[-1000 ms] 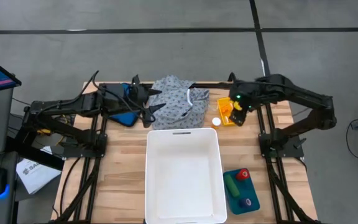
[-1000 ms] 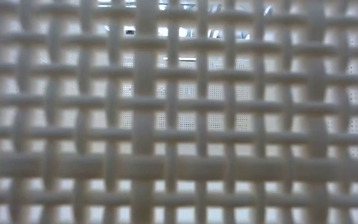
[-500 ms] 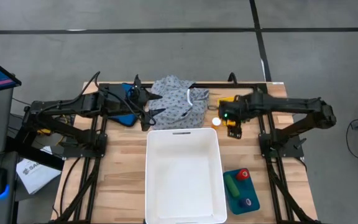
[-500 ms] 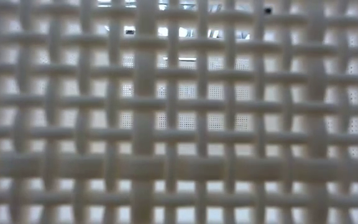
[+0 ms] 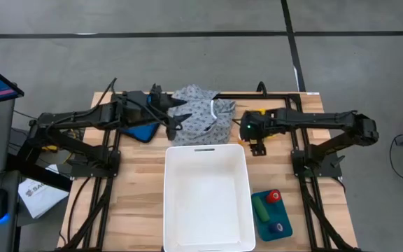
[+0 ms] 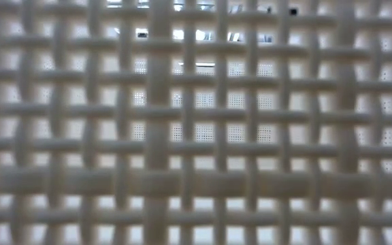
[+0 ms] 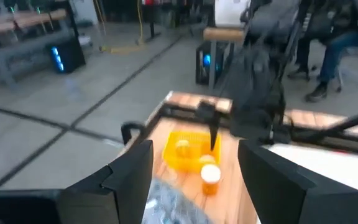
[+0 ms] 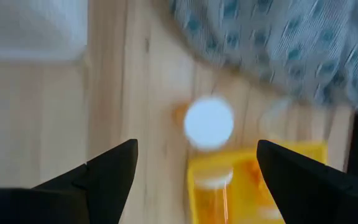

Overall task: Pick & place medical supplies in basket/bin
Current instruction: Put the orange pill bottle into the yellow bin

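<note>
The grey-white dotted garment (image 5: 203,112) lies bunched at the table's far edge. Beside it an orange pill bottle (image 8: 209,122) with a white cap stands on the wood, next to a yellow tray (image 8: 253,186) holding another bottle (image 7: 183,147). My right gripper (image 8: 197,146) hangs open right above the standing bottle, pointing down, apart from it. My left gripper (image 5: 177,117) is open and held level above the garment's left edge, holding nothing. Red, green and purple cylinders lie on a blue tray (image 5: 270,214).
The white basket (image 5: 206,241) fills the table's middle and near part; its woven wall (image 6: 196,122) blocks the low view. A blue object (image 5: 143,131) lies under the left arm. A person sits in the room beyond the table (image 7: 337,43).
My right gripper has sunk toward the table and gone a little toward the left edge, rolling its wrist, and now hangs over the standing pill bottle beside the yellow tray. No object has moved.
</note>
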`<state>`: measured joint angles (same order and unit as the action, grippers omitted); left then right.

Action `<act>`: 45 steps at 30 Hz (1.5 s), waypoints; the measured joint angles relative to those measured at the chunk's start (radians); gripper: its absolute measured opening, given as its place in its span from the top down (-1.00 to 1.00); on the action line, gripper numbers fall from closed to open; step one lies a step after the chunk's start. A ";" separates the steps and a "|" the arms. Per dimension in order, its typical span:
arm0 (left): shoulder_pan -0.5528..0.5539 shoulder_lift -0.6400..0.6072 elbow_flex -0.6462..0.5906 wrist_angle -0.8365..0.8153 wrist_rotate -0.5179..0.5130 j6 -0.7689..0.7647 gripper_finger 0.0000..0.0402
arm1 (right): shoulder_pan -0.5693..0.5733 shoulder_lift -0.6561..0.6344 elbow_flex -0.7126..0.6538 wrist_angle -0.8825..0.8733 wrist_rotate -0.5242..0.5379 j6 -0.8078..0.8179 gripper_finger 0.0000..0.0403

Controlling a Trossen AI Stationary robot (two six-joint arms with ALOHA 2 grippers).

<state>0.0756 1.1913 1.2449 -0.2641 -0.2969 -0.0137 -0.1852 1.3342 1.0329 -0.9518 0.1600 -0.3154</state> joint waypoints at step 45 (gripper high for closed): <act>0.028 0.072 0.000 0.037 0.137 -0.074 -0.11 | -0.203 0.193 -0.142 0.333 -0.160 -0.051 -0.53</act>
<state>0.1036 1.2633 1.2449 -0.2272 -0.1596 -0.0879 -0.3886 1.5272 0.8909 -0.6184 -0.0002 -0.3660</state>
